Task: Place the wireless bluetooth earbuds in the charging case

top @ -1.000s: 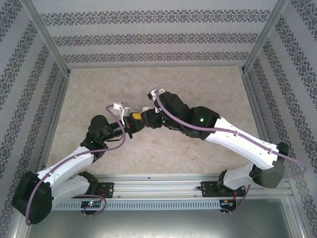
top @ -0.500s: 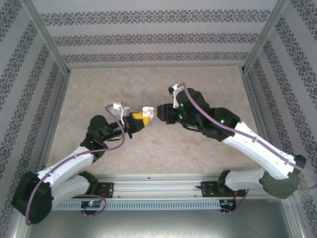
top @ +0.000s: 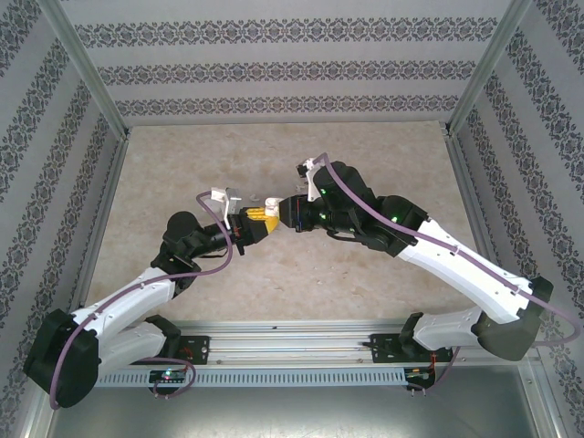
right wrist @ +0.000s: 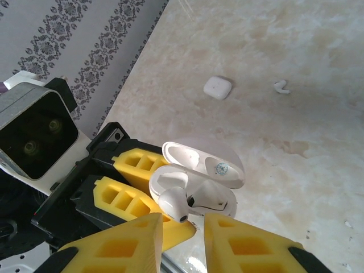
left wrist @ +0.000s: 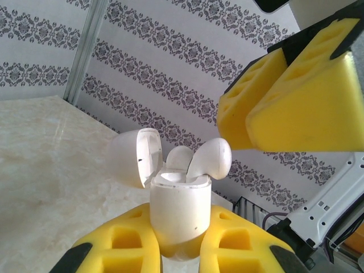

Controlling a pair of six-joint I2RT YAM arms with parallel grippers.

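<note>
My left gripper (left wrist: 179, 242) is shut on the lower body of the white charging case (left wrist: 179, 207), held above the table with its lid (left wrist: 133, 156) swung open. One earbud (left wrist: 210, 159) sticks up out of the case at a tilt. A second earbud (left wrist: 179, 156) sits lower in it. In the right wrist view the raised earbud (right wrist: 173, 205) and the seated one (right wrist: 213, 193) lie in the case (right wrist: 165, 177), just beyond my right gripper (right wrist: 183, 230). Its jaws stand narrowly apart with nothing between them. From above, the two grippers (top: 265, 217) (top: 285, 211) meet tip to tip.
On the marble table (right wrist: 296, 148) beyond the case lie a small white rounded-square box (right wrist: 218, 87) and a tiny curved white piece (right wrist: 280, 87). Patterned walls and metal frame posts (top: 87, 78) enclose the table on three sides.
The right gripper drew back to the right from the left one, then edged in toward the case again, its jaws narrowing. The left gripper held still with the case.
</note>
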